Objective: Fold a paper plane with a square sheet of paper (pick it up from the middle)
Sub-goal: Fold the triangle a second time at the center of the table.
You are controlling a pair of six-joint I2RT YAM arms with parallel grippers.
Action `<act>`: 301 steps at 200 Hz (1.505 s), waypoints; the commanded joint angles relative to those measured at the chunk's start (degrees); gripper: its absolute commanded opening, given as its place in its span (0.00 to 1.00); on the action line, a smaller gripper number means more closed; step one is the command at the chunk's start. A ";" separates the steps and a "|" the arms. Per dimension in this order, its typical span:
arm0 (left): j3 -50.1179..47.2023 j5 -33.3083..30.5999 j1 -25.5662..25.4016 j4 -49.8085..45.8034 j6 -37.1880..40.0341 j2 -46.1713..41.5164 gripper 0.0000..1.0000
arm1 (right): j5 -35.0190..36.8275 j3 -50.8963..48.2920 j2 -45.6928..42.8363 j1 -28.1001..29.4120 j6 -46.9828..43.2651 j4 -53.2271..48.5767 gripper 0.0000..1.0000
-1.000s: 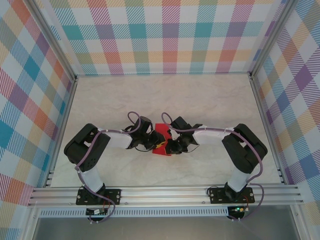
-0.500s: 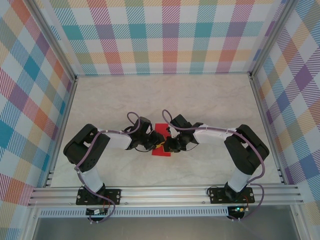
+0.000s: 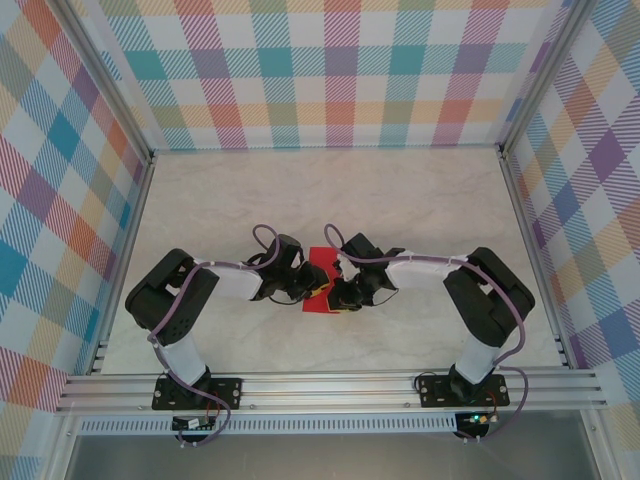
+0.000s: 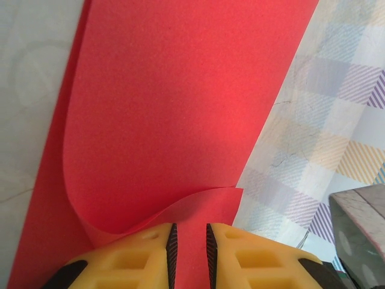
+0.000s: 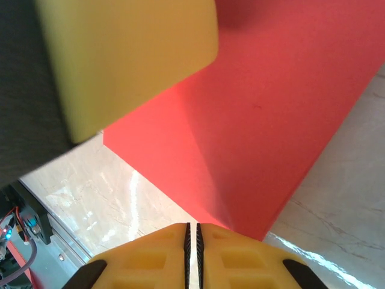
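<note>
The square sheet of paper point(image 3: 321, 257) is bright red and lies mid-table between my two grippers, partly folded over. In the left wrist view the paper point(image 4: 174, 108) curls up from the table, and my left gripper point(image 4: 189, 226) is part open at the raised flap, with red showing between its yellow fingers point(image 4: 132, 259). From above, the left gripper point(image 3: 312, 283) and the right gripper point(image 3: 335, 292) nearly meet over the sheet. My right gripper point(image 5: 192, 227) is shut, its jaws almost touching. A corner of the paper point(image 5: 271, 108) ends at its right fingertip. A left finger point(image 5: 120, 54) looms close above.
Checked walls point(image 3: 340, 70) enclose the pale marble table point(image 3: 420, 200) on three sides. Aluminium rails point(image 3: 330, 385) run along the near edge by the arm bases. Open tabletop lies behind and beside the paper. Part of the right arm point(image 4: 361, 235) shows in the left wrist view.
The left gripper has stayed part open at the same spot. The right gripper has shifted slightly and the paper between them has moved a little.
</note>
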 commanded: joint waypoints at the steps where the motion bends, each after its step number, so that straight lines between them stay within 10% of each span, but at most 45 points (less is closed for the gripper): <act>1: -1.79 -2.47 0.02 -3.48 -0.92 -0.67 0.24 | -1.43 -1.27 1.30 0.00 0.66 0.59 0.13; 301: -4.82 -0.03 -0.31 4.64 -1.54 -6.07 0.33 | 6.20 -1.51 2.36 -0.40 -0.05 -1.12 0.08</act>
